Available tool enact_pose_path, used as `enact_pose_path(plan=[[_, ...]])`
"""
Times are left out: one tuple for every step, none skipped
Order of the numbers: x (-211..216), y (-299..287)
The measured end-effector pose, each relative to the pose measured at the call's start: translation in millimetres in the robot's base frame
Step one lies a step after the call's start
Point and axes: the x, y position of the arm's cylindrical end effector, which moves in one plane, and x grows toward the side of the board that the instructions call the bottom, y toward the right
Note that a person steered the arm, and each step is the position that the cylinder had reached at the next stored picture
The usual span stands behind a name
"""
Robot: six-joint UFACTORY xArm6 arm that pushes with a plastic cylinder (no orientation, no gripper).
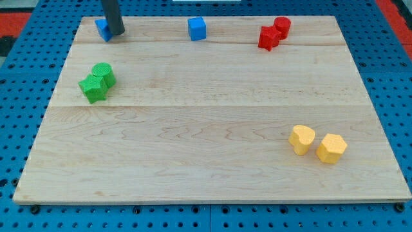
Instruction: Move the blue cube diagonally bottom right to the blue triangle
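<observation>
1. My tip [116, 32], a dark rod with no hand, touches the small blue triangle block [102, 29] on the pale wooden counter [212, 129].
2. The blue cube [197, 28] sits well apart, toward the view's right of my tip.

The wooden board [212, 161] carries two blue blocks [197, 29], two green [98, 82], two red [273, 33], two yellow [317, 143].

a plain, smooth, dark grey cylindrical rod, my tip [116, 33] blunt-ended
</observation>
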Motion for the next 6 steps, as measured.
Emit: enact_pose_path(plan=[[6, 21], [24, 77], [27, 92], [27, 92], [27, 92], [27, 92]])
